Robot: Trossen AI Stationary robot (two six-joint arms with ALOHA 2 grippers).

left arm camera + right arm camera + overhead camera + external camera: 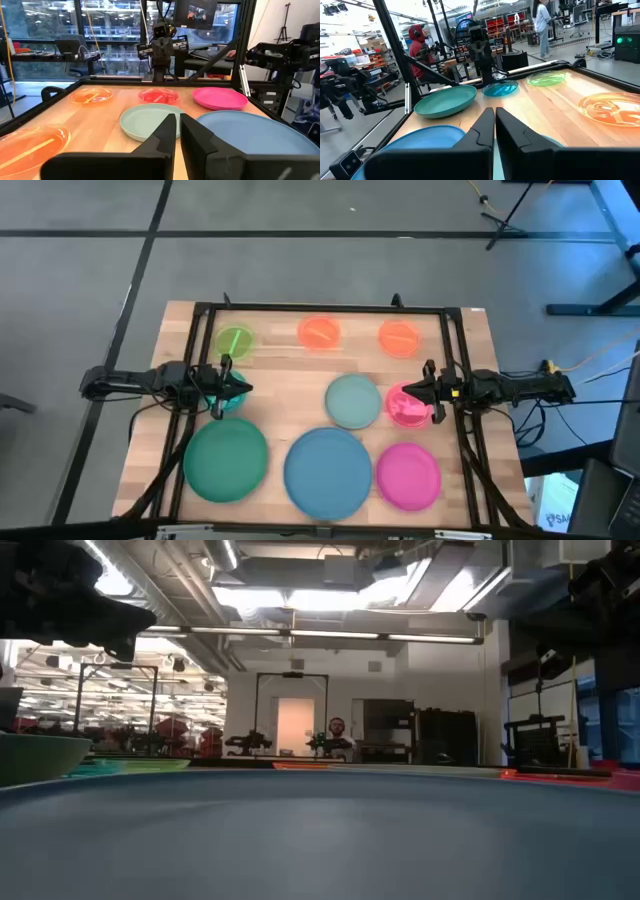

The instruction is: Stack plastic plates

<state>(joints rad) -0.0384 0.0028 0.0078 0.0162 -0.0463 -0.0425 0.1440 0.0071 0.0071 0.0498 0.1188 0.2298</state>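
High view: plates spread singly on bench, none stacked. Big green plate, big blue plate, magenta plate along near edge; pale teal plate mid. Left gripper pressed together over small teal plate; right gripper pressed together over small pink plate

Low view: blue plate rim fills the foreground, shallow

Wrist views: rims look thin, raised. Judged light, stiff, slick; pinch at the rim edge, not the flat
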